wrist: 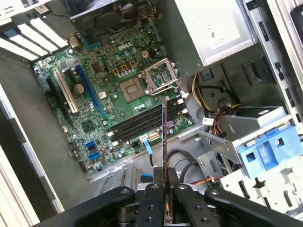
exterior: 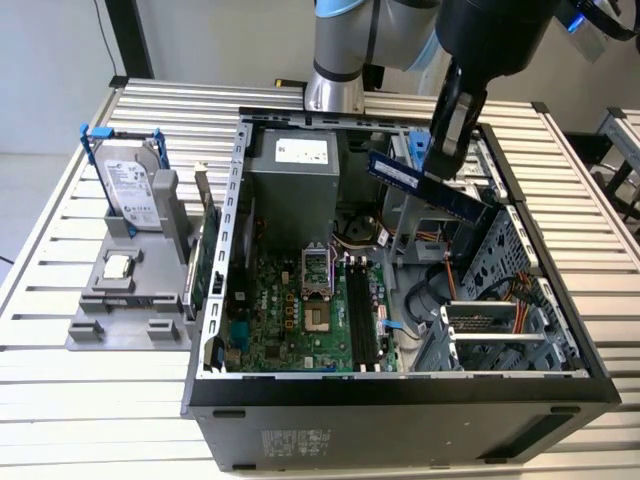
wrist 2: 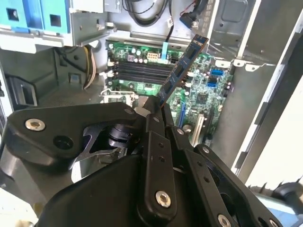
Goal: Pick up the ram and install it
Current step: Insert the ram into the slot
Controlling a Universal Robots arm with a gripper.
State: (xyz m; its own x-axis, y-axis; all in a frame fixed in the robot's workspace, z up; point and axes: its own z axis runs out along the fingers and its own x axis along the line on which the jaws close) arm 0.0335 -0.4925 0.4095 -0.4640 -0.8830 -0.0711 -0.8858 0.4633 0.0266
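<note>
Exterior view: holds the thin, long blue-green circuit-board ram in the black gripper, clamped firmly on it, seemingly near its middle, aloft at two o'clock from the black motherboard slots. Likely light, stiff, brittle; best gripped on bare edges, not chips.

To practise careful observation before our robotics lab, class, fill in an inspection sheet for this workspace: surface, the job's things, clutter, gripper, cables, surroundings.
Surface: slatted metal table carrying an open computer case.
Job's things: the ram is in the air above the case, tilted, apart from the black memory slots on the motherboard; the slots look unfilled.
Clutter: hard drive with blue clips standing in a grey fixture; green expansion card between fixture and case.
Gripper: gripper shut on the ram.
Cables: bundled wires inside the case, near the drive bays.
Surroundings: another slatted table at the exterior view's right.
</note>
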